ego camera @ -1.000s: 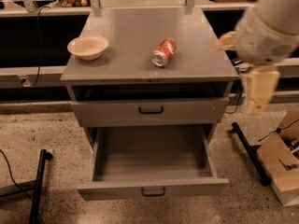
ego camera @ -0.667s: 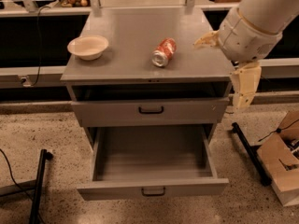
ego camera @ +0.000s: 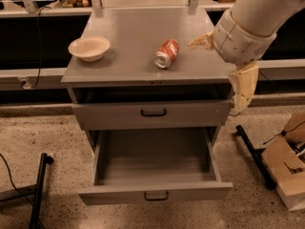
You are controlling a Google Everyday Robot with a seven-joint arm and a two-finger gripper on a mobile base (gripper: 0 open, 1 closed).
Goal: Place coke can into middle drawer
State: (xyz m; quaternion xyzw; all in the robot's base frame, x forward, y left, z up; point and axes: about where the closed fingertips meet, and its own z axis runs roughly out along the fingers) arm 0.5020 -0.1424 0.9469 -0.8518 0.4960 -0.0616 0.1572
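Note:
The coke can point(ego camera: 167, 53) lies on its side on the grey cabinet top point(ego camera: 128, 32), right of centre, silver end toward the front. The middle drawer point(ego camera: 155, 192) is pulled wide open below, and its grey box is empty. The top drawer point(ego camera: 153, 112) above it is closed. My gripper point(ego camera: 217, 75) hangs at the cabinet's right edge, just right of the can and not touching it. It is open and empty. One cream finger point(ego camera: 200, 41) points left toward the can, and the other finger point(ego camera: 244, 87) hangs down beside the cabinet.
A cream-white bowl point(ego camera: 89, 48) sits on the left of the cabinet top. A cardboard box point(ego camera: 286, 171) and a black bar point(ego camera: 252, 154) lie on the floor at the right. A black stand leg point(ego camera: 38, 190) is at the left. A cluttered shelf runs behind.
My arm and gripper have moved left, from beside the cabinet toward the can. The can, bowl and drawers have not moved.

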